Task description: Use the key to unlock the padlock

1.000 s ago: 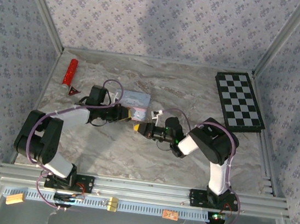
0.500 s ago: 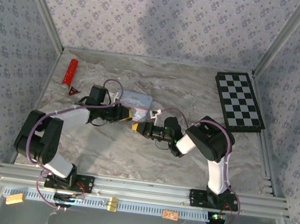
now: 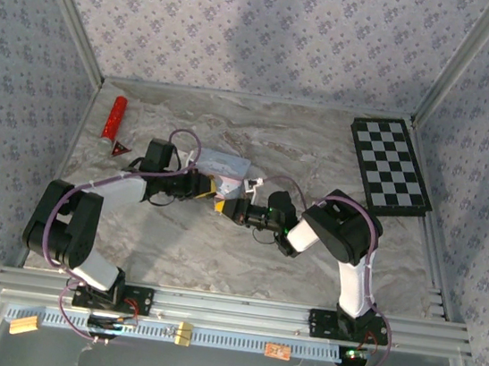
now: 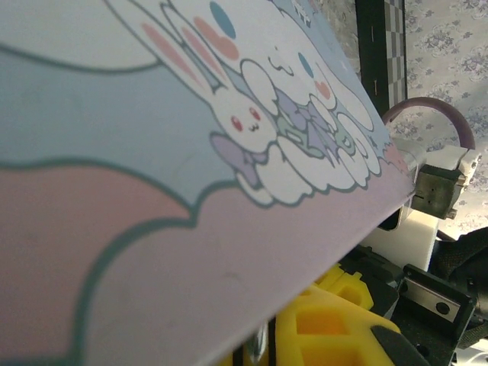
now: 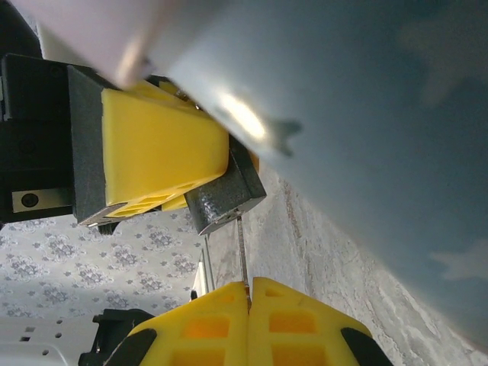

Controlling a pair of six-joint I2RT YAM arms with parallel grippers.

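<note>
Centrally on the surface (image 3: 321, 148), where the two arms meet, the padlock (image 5: 225, 197) is held. Its dark, blocky body is seen in the right wrist view, set against the yellow pad of the left gripper (image 3: 210, 188), whose jaws are drawn in about it.

A thin silvery blade, taken to be the key (image 5: 241, 252), is run from the body's lower face at 6 o'clock down to the right gripper (image 5: 249, 293). The jaws of that gripper are pressed fully together on it, with no gap left between the yellow fingers. A second thin metal line (image 5: 206, 263) is seen just beside the blade at 9 o'clock; what it is cannot be told.

In the top view the light-blue tin (image 3: 226, 163) is placed at 12 o'clock of the meeting point, tilted and just beside the left gripper; whether the two touch cannot be told. In the left wrist view its cartoon rabbits are seen close against the lens.

Farther out, a chessboard (image 3: 389, 164) is laid at 2 o'clock on the surface and a red object (image 3: 114, 118) at 10 o'clock, both well apart from the grippers.
</note>
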